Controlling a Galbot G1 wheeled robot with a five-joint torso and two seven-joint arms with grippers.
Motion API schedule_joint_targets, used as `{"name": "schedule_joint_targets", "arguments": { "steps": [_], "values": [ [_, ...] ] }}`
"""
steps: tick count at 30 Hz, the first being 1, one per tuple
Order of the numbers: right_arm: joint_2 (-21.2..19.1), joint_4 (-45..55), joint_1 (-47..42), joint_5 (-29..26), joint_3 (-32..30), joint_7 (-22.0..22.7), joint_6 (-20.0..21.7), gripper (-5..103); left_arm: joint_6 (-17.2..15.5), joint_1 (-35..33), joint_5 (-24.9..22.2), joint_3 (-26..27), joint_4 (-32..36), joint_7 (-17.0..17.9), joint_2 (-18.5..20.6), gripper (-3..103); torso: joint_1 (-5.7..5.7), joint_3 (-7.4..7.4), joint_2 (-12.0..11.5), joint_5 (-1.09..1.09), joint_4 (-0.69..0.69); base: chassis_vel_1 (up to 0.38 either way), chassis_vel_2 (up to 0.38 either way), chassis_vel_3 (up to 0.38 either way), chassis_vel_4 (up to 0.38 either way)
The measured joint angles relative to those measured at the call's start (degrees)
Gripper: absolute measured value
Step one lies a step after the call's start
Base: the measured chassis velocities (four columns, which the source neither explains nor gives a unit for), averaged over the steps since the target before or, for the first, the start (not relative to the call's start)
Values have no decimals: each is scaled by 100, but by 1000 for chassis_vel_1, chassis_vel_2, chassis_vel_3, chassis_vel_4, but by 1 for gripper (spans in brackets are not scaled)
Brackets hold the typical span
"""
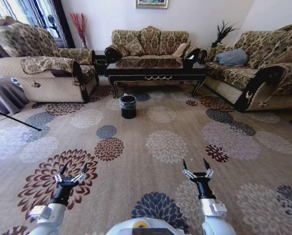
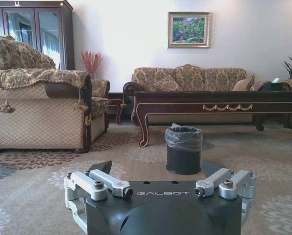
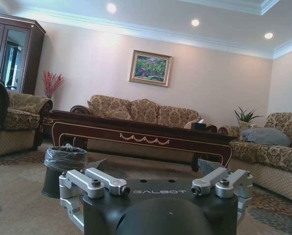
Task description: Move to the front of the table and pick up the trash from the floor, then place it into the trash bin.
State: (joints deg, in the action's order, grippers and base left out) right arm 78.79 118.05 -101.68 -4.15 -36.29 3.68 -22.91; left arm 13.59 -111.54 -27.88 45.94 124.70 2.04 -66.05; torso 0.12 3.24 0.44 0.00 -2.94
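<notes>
Both hands, left hand [image 1: 71,174] and right hand [image 1: 197,167], hover spread apart above the floor [image 1: 185,127]; table [image 1: 156,72] legs partly hidden by trash bin [image 1: 128,106].

We take the middle sofa [image 1: 148,44] as landmark: painting [image 1: 152,3] on the wall above it, red twigs [image 1: 79,24] and cabinet [image 2: 36,29] to its left, plant [image 1: 223,32] to its right, grey cushion [image 1: 232,57] on the right-hand sofa [image 1: 263,68].
</notes>
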Motion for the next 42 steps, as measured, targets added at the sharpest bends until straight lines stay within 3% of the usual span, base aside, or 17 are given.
{"name": "schedule_joint_targets", "arguments": {
  "steps": [21,42],
  "values": [
    [0,0,0,0,0,0,0,100,0,0,0,0,0,0,0,100,31,458,484,0,0,0,0,0,0],
    [0,0,0,0,0,0,0,100,0,0,0,0,0,0,0,100,160,914,1070,0,0,0,0,0,0]
  ]
}}
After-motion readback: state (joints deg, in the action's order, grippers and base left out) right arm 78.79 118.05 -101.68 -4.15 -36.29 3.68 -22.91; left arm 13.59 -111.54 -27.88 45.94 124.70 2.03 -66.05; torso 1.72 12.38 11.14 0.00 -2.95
